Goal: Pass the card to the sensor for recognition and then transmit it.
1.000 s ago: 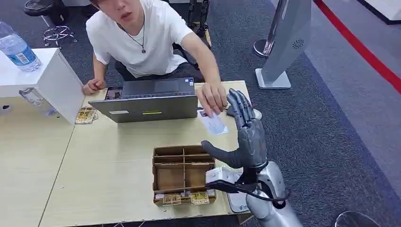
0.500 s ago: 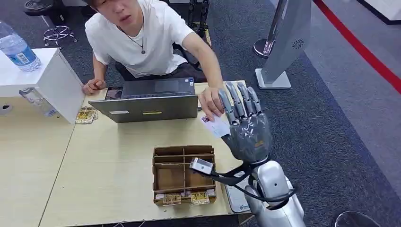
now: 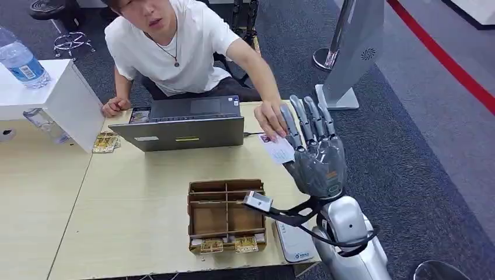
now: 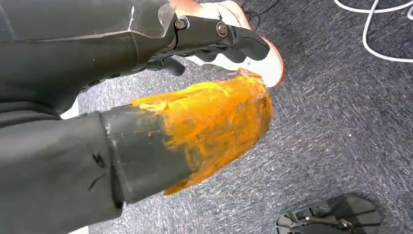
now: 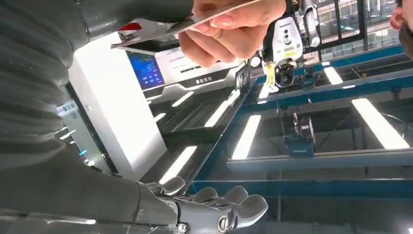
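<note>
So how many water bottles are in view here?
2: a water bottle stands on the white box and another is in the open shelf below its top, at the table's far left corner. Others may sit outside the frame.

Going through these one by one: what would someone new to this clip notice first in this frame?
First, the robot's right hand raised above the table's right end, fingers spread upward, meeting a person's hand that holds a white card at its fingers. Next, the person in a white shirt leaning over a grey laptop at the far edge. Nearer the robot sits a brown divided box.
</note>
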Controlling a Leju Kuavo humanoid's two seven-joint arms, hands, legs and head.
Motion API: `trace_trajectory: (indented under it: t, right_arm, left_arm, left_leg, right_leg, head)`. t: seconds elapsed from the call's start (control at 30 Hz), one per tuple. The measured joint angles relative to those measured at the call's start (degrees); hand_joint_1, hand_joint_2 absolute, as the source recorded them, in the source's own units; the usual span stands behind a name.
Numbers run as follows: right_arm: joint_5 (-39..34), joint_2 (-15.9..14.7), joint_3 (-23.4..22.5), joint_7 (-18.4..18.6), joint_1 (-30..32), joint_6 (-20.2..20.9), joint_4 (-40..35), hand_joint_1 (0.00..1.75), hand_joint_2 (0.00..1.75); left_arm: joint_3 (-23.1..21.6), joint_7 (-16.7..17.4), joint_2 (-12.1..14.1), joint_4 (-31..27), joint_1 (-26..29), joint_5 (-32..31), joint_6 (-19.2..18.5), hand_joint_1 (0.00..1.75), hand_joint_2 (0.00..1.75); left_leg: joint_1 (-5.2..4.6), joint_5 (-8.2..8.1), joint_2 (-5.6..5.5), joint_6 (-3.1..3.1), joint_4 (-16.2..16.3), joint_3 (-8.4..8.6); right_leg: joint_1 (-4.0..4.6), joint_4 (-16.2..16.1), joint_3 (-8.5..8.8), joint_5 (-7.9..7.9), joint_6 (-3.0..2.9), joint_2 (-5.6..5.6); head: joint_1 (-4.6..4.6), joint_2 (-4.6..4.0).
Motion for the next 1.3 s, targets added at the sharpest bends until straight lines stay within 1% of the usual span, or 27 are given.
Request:
trace_trajectory:
  t: [0.03,0.2,0.53,0.67,1.07,1.13,1.27,1.3]
  right_arm:
    - [0.0,-0.1,0.0,0.0,0.1,0.0,0.0,1.75,1.75]
    - [0.0,-0.2,-0.1,-0.2,0.8,0.0,-0.7,1.75,1.75]
    - [0.0,-0.3,-0.1,1.2,1.6,0.0,-0.8,1.75,1.75]
    - [0.0,-0.3,0.5,3.0,1.8,0.0,-0.8,1.75,1.75]
    - [-0.2,-0.3,3.0,6.3,3.2,0.0,-1.7,1.75,1.75]
    - [-1.5,-0.3,3.1,5.5,3.8,0.0,-1.9,1.75,1.75]
    - [-7.8,0.1,2.3,-0.8,6.0,0.0,-1.7,1.75,1.75]
    - [-9.2,0.3,1.9,-1.7,6.5,0.0,-1.5,1.75,1.75]
  left_arm:
    - [0.0,0.0,0.0,0.0,0.0,0.0,0.0,0.0,0.0]
    - [0.2,0.0,0.0,0.0,0.0,-0.2,0.0,0.0,0.0]
    - [0.4,0.0,0.0,0.0,0.0,-0.7,0.0,0.0,0.0]
    - [0.5,0.1,0.0,0.0,0.0,-0.8,0.0,0.0,0.0]
    - [0.8,0.2,0.0,0.0,0.0,-0.9,0.0,0.0,0.0]
    - [1.1,0.2,0.0,0.0,0.0,-0.9,0.0,0.0,0.0]
    - [1.7,0.2,0.0,0.0,0.0,-0.9,0.1,0.0,0.0]
    - [1.9,0.2,0.0,0.0,0.0,-0.9,0.1,0.0,0.0]
  left_leg:
    - [0.0,0.0,0.0,0.0,0.0,0.0]
    - [0.0,0.0,0.0,0.0,0.0,0.0]
    - [0.0,0.0,0.0,0.0,0.0,-0.01]
    - [0.0,0.0,0.0,0.0,0.0,-0.01]
    - [0.0,0.0,0.0,0.0,0.0,-0.01]
    - [0.0,0.0,0.0,0.0,0.0,-0.01]
    - [0.0,0.0,-0.01,0.0,0.0,-0.02]
    - [0.0,0.0,-0.01,0.0,0.0,-0.02]
  right_leg:
    - [0.0,0.0,0.0,0.0,0.0,0.0]
    - [-0.01,0.0,0.01,0.0,0.0,0.0]
    - [0.0,0.0,0.0,0.0,0.0,0.0]
    - [0.0,0.0,0.0,0.0,0.0,0.0]
    - [-0.01,0.0,0.0,0.0,0.0,0.0]
    - [0.0,0.0,0.0,0.0,0.0,0.0]
    - [0.0,0.0,0.0,-0.01,0.0,-0.01]
    - [0.0,0.0,0.0,-0.01,0.0,-0.01]
  head:
    - [0.0,0.0]
    - [0.0,0.0]
    - [0.0,0.0]
    - [0.0,0.0]
    - [0.0,0.0]
    - [0.0,0.0]
    - [0.0,0.0]
    - [0.0,0.0]
